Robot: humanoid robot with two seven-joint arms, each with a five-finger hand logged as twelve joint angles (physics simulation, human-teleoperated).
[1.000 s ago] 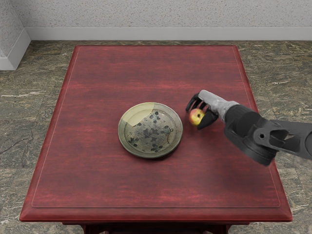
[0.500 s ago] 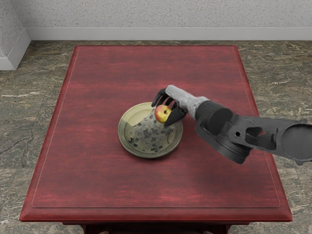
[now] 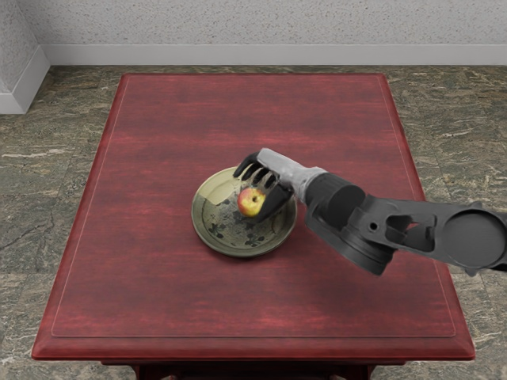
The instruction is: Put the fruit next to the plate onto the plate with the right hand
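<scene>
One arm is in view: the right, entering from the right edge of the frame and reaching leftward across the table (image 3: 158,127). The right hand (image 3: 265,180) is positioned over the right half of the plate (image 3: 207,228).

Hand state: the fingers (image 3: 252,169) are spread and arched, fanned out above the fruit rather than closed on it. A strip of plate surface shows between the fingertips and the top of the fruit. The thumb (image 3: 276,204) lies low, just beside the fruit's right flank; contact there cannot be confirmed. Nothing is pinched or enclosed.

Task item: the apple (image 3: 252,202), red and yellow, sits within the plate's rim, right of the plate's centre, on the patterned inner surface. It appears to rest on the plate, under the arch of the fingers.

Plate: round, olive-green, with a dark mottled pattern and a paler yellow segment at the upper left. It lies flat near the middle of the table, slightly toward the near side.

Table: dark red wood, rectangular. The thick grey forearm (image 3: 348,222) crosses its right portion, above the surface.

Surroundings: a mottled stone floor (image 3: 40,198) around the table and a pale wall (image 3: 238,24) along the top of the view.
</scene>
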